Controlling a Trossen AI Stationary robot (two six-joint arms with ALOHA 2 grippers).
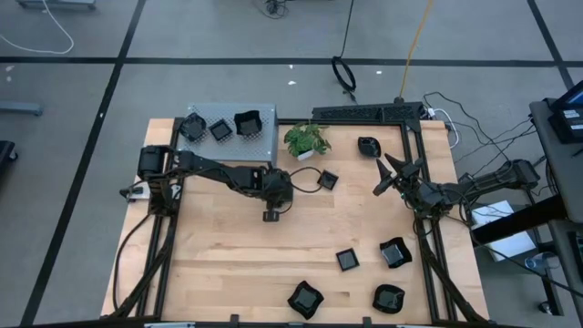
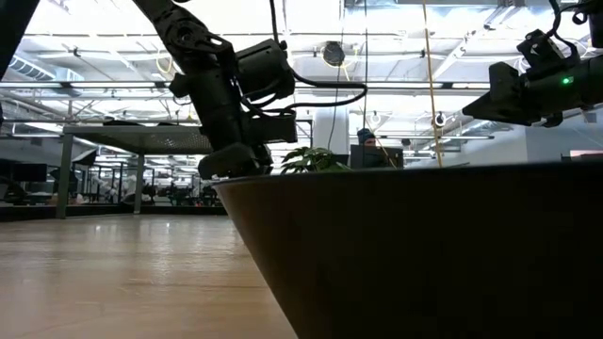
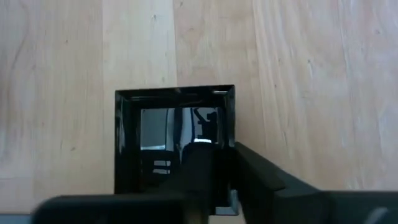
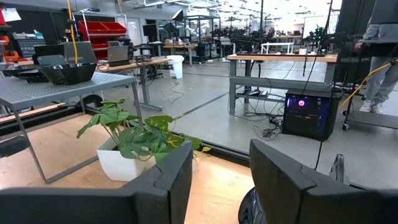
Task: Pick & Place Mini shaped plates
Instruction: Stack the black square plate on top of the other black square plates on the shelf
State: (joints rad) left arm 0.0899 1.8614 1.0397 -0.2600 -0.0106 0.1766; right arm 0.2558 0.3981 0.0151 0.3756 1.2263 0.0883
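Slippage looked the main danger: the left gripper [image 1: 271, 215] sat low over a square plate [image 3: 175, 147] mid-table, jaws narrowing astride one wall of it, one finger inside and one outside. Glossy and thin-rimmed, the plate could tip or squirt out if the pinch landed off-centre, and the wrist view did not show a firm hold. Bare wood lay all round it, so a lift had room. The grey tray [image 1: 264, 141] at the rear left already held three plates, leaving less space there; the plant [image 1: 307, 139] stood just beside its corner, a snag on that path. The right gripper [image 1: 387, 173] waited above the right side, jaws part open, near another plate [image 1: 368, 146]. Five more lay scattered.
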